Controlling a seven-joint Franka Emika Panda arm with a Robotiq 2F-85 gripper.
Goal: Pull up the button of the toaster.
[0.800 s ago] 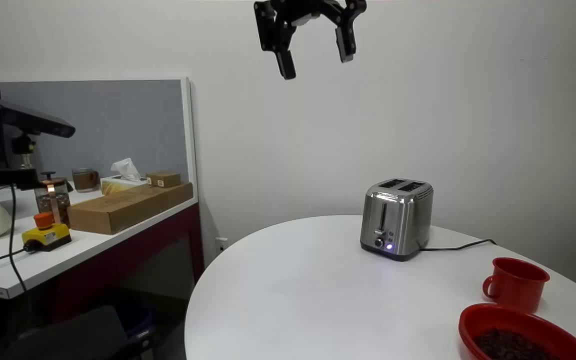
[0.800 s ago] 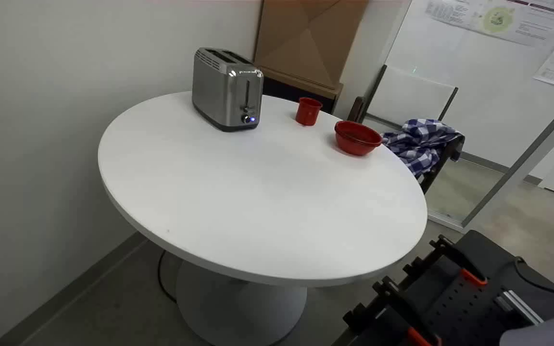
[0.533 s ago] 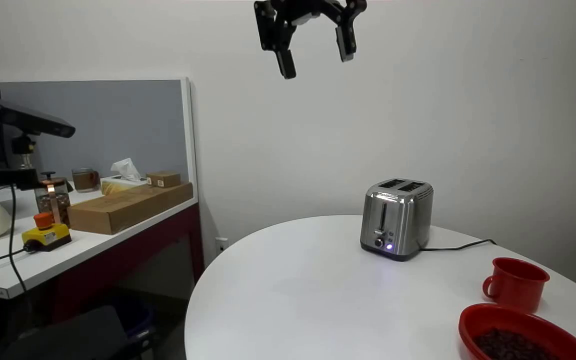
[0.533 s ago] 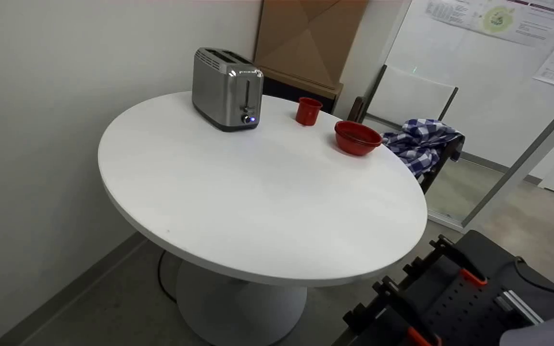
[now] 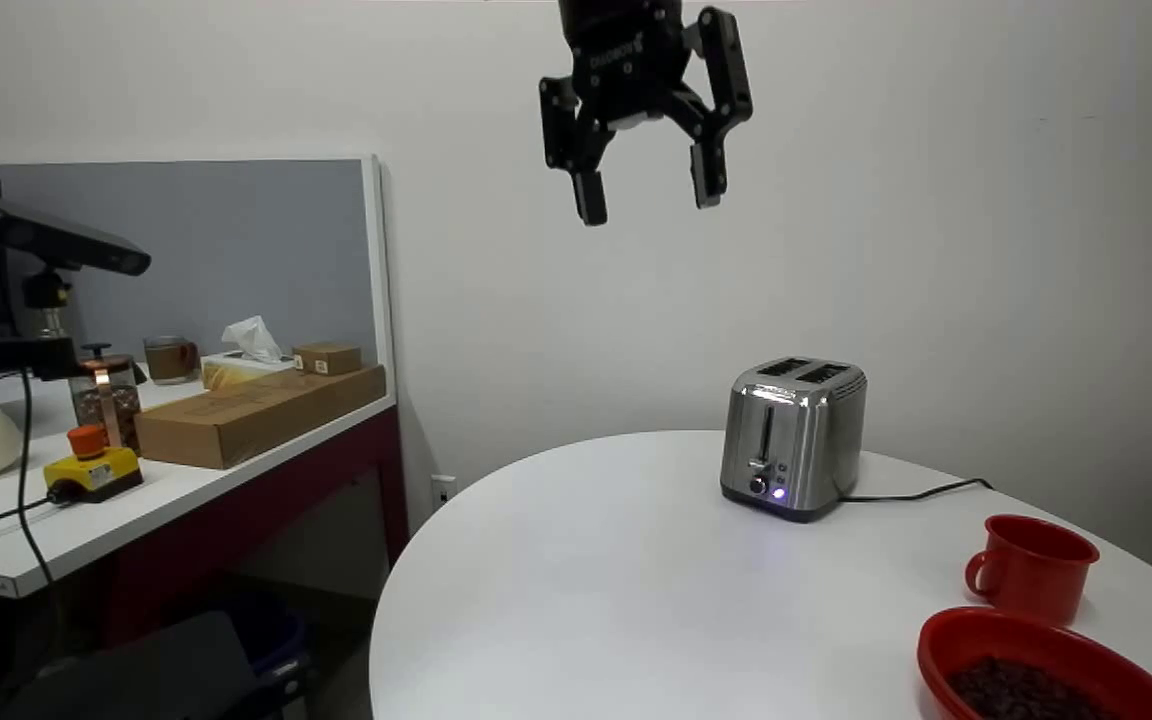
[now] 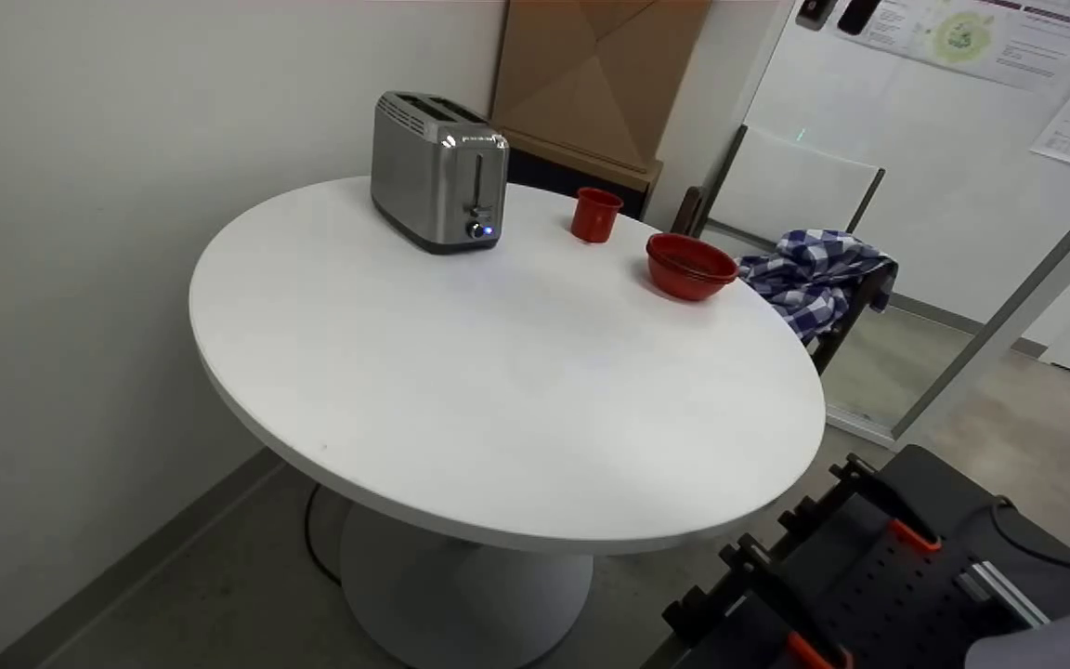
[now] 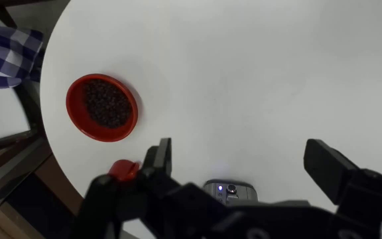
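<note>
The silver toaster (image 5: 794,440) stands upright on the white round table, and an exterior view (image 6: 414,177) also shows it. Its lever button (image 5: 759,466) sits low in the front slot, just above the dark knob; it also shows there in an exterior view (image 6: 478,213). A light glows beside the knob. My gripper (image 5: 649,207) is open and empty, high above the table and apart from the toaster. Its fingertips (image 6: 837,13) just enter an exterior view at the top. In the wrist view the gripper (image 7: 239,146) hides most of the toaster (image 7: 245,192); only its front end shows.
A red mug (image 5: 1041,572) and a red bowl (image 6: 684,279) with dark contents stand on the table (image 5: 586,590) beyond the toaster's side. A black cord (image 5: 911,496) runs from the toaster. A wall (image 5: 556,330) rises behind it. A side desk (image 5: 236,470) holds boxes.
My gripper has moved down and slightly right in an exterior view, staying open. Its fingertips now show at the top edge of an exterior view. The toaster, mug and bowl have not moved.
</note>
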